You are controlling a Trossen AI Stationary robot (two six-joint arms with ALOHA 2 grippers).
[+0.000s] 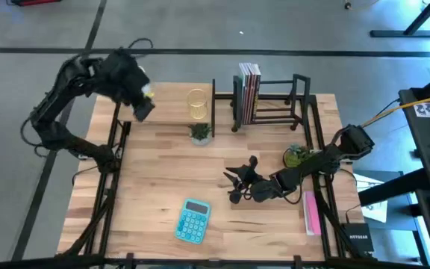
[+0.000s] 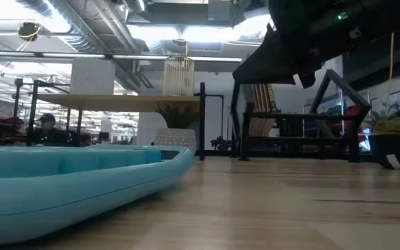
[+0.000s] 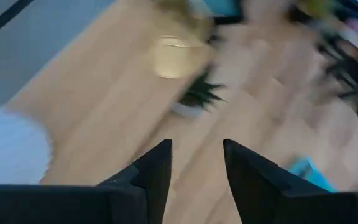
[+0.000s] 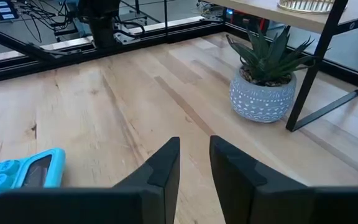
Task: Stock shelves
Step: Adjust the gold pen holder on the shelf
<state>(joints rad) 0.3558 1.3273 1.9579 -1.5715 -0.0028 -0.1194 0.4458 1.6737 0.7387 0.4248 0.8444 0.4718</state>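
Observation:
The wooden shelf [image 2: 117, 102], a light board on thin black legs, stands at the table's far side. A gold wire basket [image 1: 196, 104] rests on it, and a small plant in a dotted grey pot [image 4: 263, 93] stands on the tabletop by its leg. To the right, the black bar rack [image 1: 278, 101] holds upright books [image 1: 248, 91]. My right gripper [image 1: 234, 185] is open, low over the table's middle, pointing toward the plant. My left gripper [image 1: 142, 101] is open and raised over the far left corner. Neither holds anything.
A teal calculator [image 1: 192, 222] lies near the front edge. A pink flat object [image 1: 311, 213] lies along the right edge, with a green leafy thing in a dark bowl [image 1: 297, 155] behind it. Bare wood [image 1: 155, 172] lies between calculator and shelf.

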